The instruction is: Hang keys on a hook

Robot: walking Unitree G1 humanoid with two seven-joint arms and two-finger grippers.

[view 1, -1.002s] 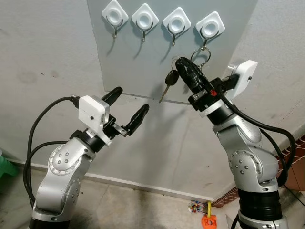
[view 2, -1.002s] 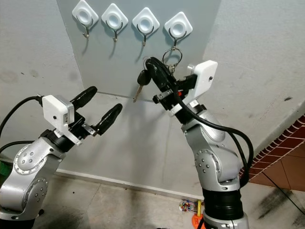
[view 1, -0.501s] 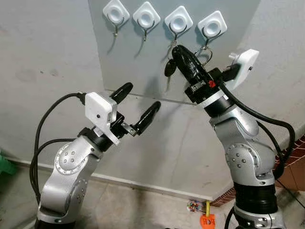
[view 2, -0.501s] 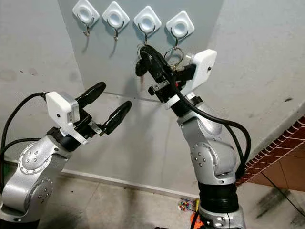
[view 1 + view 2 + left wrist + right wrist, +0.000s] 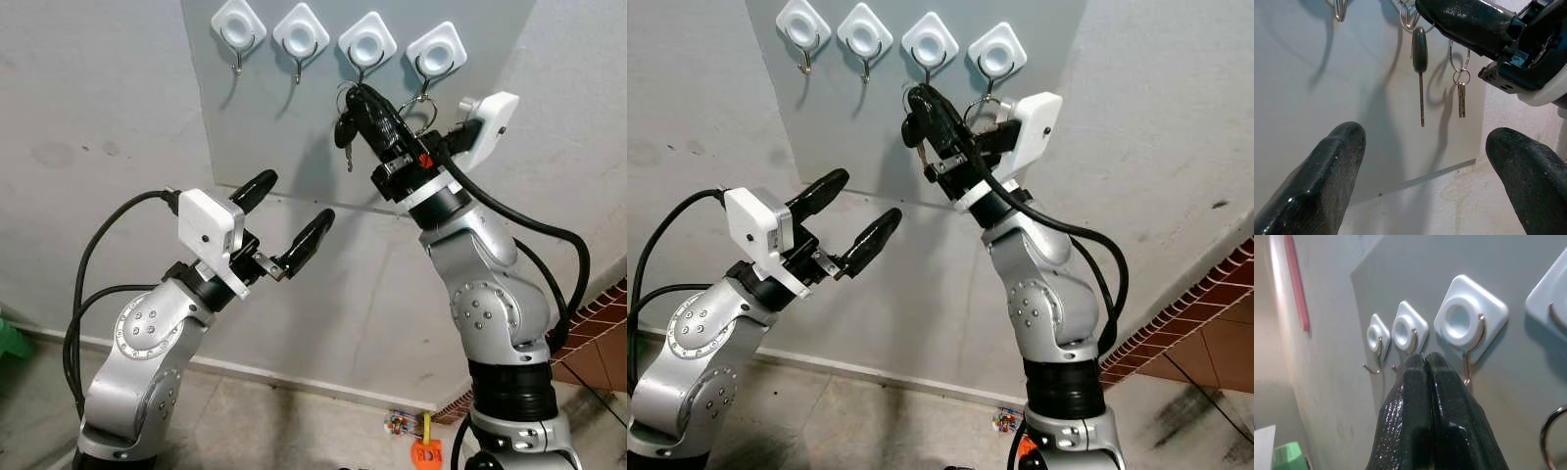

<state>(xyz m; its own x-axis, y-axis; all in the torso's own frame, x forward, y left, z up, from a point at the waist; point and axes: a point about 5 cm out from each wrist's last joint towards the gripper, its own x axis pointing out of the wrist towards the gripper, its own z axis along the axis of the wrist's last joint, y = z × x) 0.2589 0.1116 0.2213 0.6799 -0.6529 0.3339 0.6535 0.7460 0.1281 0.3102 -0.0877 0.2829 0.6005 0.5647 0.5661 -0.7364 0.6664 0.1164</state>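
Rising since a second ago, right gripper (image 5: 359, 101) now reaches the third hook (image 5: 360, 70), clenched on the key (image 5: 344, 130) so its ring can catch. Left gripper (image 5: 291, 213) waits below that hook, fingers spread and empty.

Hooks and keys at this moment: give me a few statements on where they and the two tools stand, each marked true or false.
1. Four white hooks sit in a row on the grey panel. True.
2. The right tool holds the black-headed key up by the third hook from the left. True.
3. The left tool grips a key. False: it is open, holding nothing, below the hooks.
4. The rightmost hook is bare. False: a ring with small keys hangs there.
5. The right tool's fingers are spread wide. False: they are pressed together.
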